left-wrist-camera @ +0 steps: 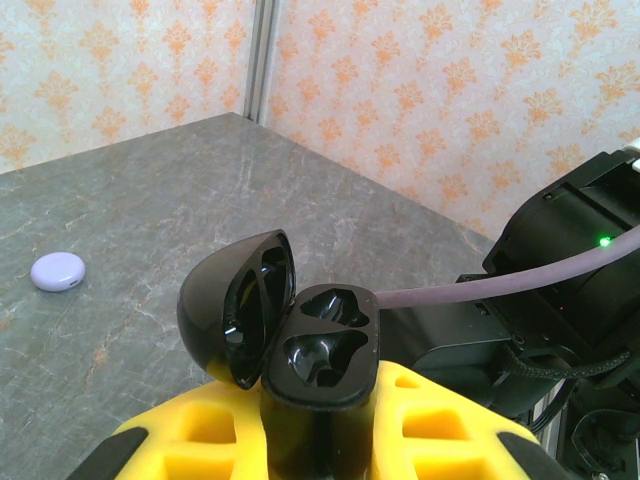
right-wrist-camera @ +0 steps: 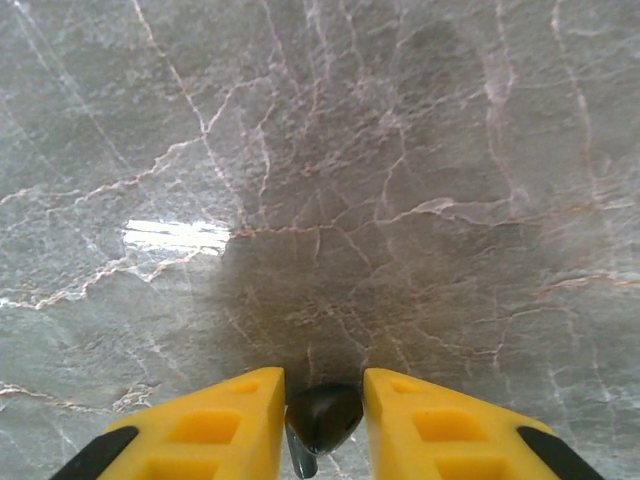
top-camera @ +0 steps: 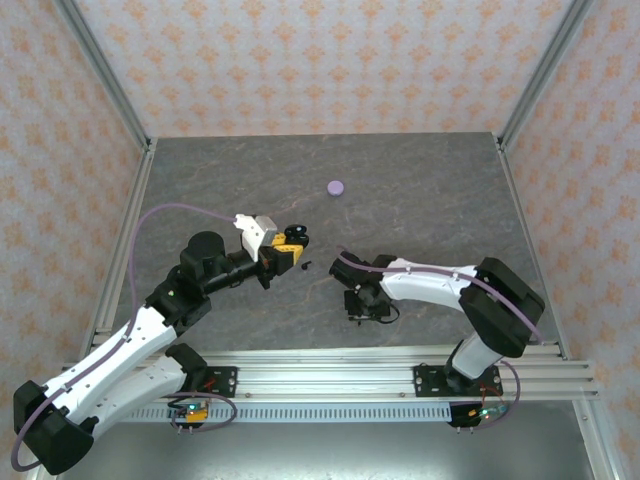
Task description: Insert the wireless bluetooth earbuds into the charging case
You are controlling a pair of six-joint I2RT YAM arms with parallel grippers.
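Left gripper (left-wrist-camera: 320,405) clamped on open black case (left-wrist-camera: 322,345); right gripper (right-wrist-camera: 323,395) pinching a black earbud (right-wrist-camera: 324,415).
Left wrist view resolves the wells, both empty, with the lid (left-wrist-camera: 235,305) hinged up at the case's left; overhead they are too small to read. Right wrist view shows narrow jaws closed on the earbud over the table (right-wrist-camera: 400,150). Overhead places that gripper (top-camera: 362,305) near the case, to its right and apart from it, and a lavender case (top-camera: 336,187) lies well beyond.

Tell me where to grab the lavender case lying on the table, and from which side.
Grip the lavender case across its rounded rim, coming straight down from above. It lies flat and closed on the table, a low round puck with bare surface around it, so any two opposite edges should suit the jaws; its top offers nothing to pinch.
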